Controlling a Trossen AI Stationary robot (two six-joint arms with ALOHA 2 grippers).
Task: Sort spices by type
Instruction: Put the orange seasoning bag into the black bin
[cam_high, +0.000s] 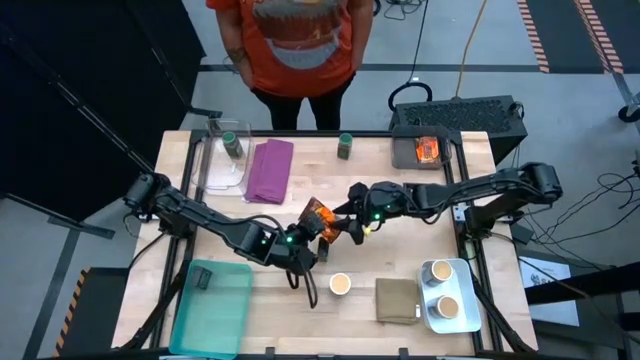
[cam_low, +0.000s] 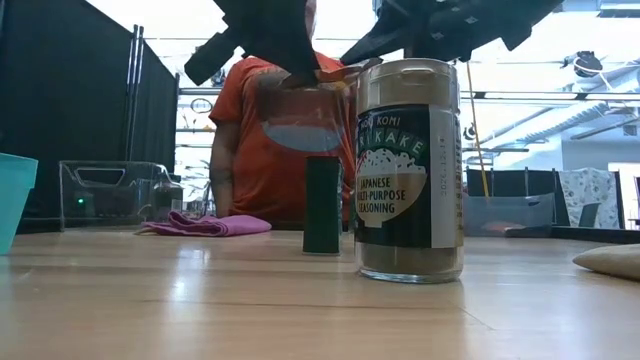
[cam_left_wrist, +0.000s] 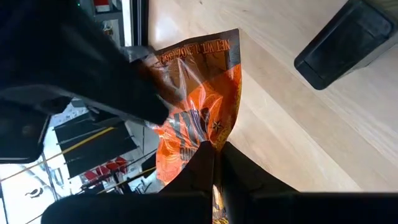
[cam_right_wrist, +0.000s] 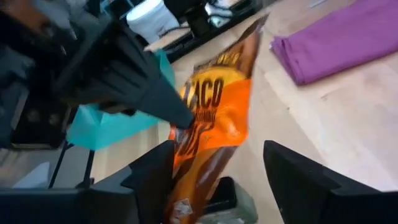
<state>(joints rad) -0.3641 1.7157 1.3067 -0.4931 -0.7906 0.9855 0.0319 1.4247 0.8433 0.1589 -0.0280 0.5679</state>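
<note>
1. Two grippers meet over the table's centre. The left gripper is pinched tight on the lower edge of a shiny orange packet. The packet hangs clear of the wood, just toward 9 o'clock from the right gripper.
2. The right gripper's fingers stand well apart on either side of the packet and grip nothing. The step in hand looks like a hand-over of the packet to the right arm.
3. To do it well, the right gripper should close firmly on the foil before the left one lets go.
4. The left pinch is narrow and at one edge, so the packet is likely to swing. A slow, high carry would keep it off the loose items below.
5. The packet's match lies in the dark bin at 1 o'clock, which seems the natural place to put it.
6. Three round tan-topped seasoning jars:
   - two in the white tray at 4 o'clock
   - one loose jar at 6 o'clock
7. Two orange packets:
   - the one held
   - the second packet in the bin
8. Two green-lidded jars:
   - one jar in the clear container at 11 o'clock
   - the other jar alone at 12 o'clock
9. Two dark rectangular blocks, as far as I can tell:
   - one block in the teal tray at 8 o'clock
   - another block on bare wood near the grippers
10. One purple cloth lies at 11 o'clock, and one olive-tan folded cloth at 5 o'clock.
</note>
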